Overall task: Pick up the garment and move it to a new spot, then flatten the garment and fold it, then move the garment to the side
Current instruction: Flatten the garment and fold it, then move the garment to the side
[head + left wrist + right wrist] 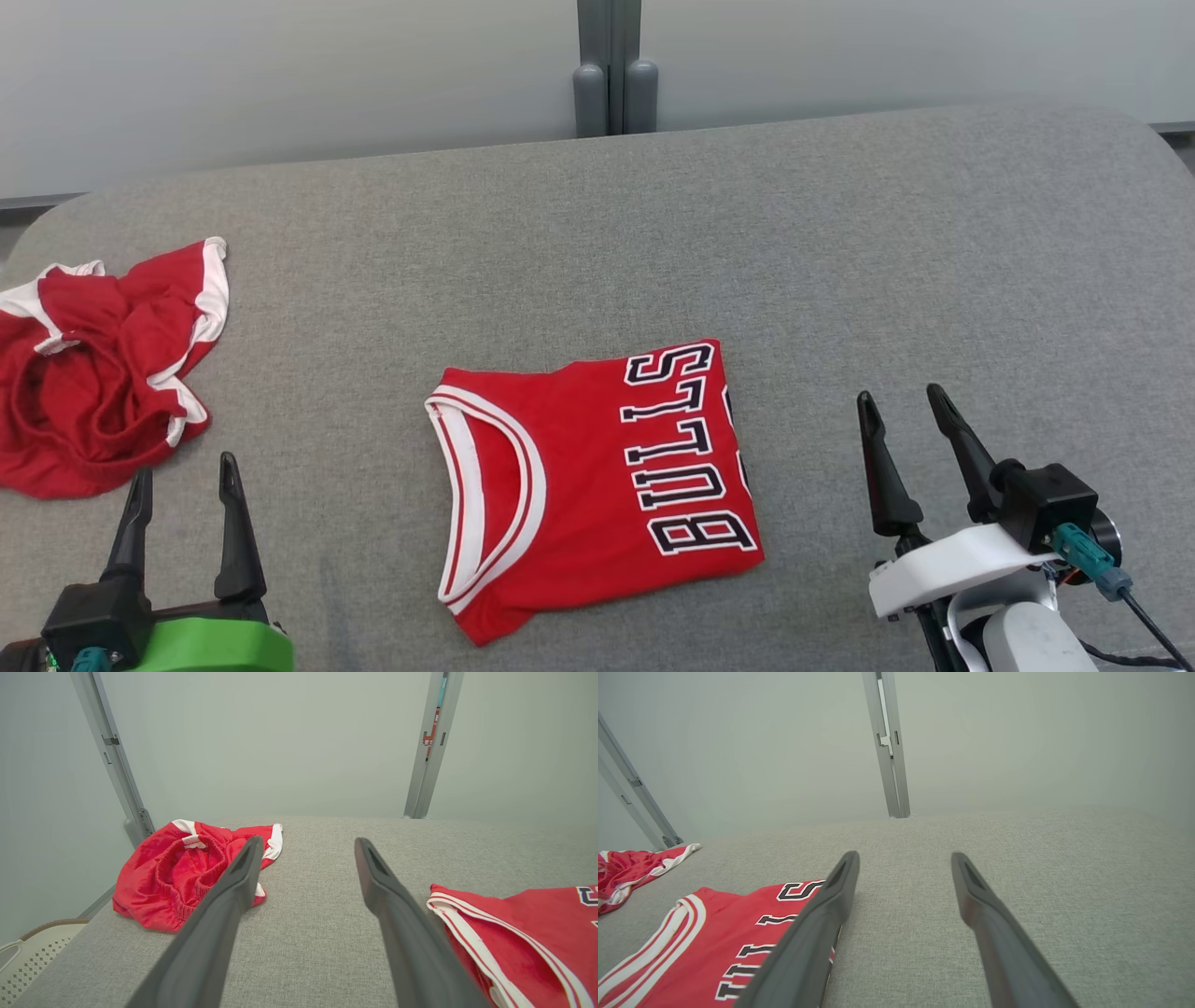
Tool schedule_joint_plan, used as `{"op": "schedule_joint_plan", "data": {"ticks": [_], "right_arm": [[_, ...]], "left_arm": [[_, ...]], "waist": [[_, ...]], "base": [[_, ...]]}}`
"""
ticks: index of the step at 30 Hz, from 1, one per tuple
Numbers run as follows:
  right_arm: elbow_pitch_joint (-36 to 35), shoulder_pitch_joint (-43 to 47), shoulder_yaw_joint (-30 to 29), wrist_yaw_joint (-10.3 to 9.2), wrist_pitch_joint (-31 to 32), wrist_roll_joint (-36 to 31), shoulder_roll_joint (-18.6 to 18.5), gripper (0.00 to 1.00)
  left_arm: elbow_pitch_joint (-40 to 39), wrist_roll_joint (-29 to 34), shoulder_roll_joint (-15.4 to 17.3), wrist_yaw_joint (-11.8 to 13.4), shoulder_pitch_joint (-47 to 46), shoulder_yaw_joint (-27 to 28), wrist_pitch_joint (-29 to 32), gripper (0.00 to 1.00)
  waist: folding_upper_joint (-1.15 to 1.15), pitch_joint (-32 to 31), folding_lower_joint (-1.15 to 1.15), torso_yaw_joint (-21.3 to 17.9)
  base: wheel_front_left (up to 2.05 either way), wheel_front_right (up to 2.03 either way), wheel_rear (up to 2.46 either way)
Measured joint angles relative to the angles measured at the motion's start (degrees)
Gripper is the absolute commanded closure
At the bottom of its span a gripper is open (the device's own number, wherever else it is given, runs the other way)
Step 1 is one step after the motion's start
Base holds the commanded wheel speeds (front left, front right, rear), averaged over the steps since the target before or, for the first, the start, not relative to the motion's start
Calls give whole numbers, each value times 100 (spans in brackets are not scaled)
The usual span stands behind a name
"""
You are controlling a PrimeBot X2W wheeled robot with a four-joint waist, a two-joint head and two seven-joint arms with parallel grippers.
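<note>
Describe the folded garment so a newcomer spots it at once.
On the grey cushion, look at the middle. The jersey lies there folded flat, with BULLS lettering and a white-striped neckline; the red shorts at the left edge are crumpled and bear no lettering.

Red jersey (579, 476) is seen folded into a compact rectangle and laid flat on the grey fabric surface (840, 280). Its white-striped neckline is turned twd the crumpled red shorts (93, 392). Black "BULLS" lettering w/ white outline is shown on the far side. It is kept well apart from them.
</note>
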Motion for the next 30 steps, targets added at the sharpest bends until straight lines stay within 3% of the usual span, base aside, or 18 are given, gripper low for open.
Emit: {"op": "schedule_joint_plan", "data": {"ticks": [12, 21, 30], "right_arm": [[392, -279, 490, 0, 1, -27, -4, 0], [1315, -1151, 1151, 0, 325, -5, -36, 0], [2390, -1667, 1407, 0, 334, 234, 0, 0]], "left_arm": [[15, 140, -91, -87, -7, 114, 0, 0], [48, 169, -151, -165, -164, 40, 0, 0], [154, 168, -168, -227, -359, 43, 0, 0]], "waist": [[0, 34, 0, 15], [0, 203, 0, 105], [0, 471, 0, 246]], "base": [[0, 0, 0], [0, 0, 0], [0, 0, 0]]}}
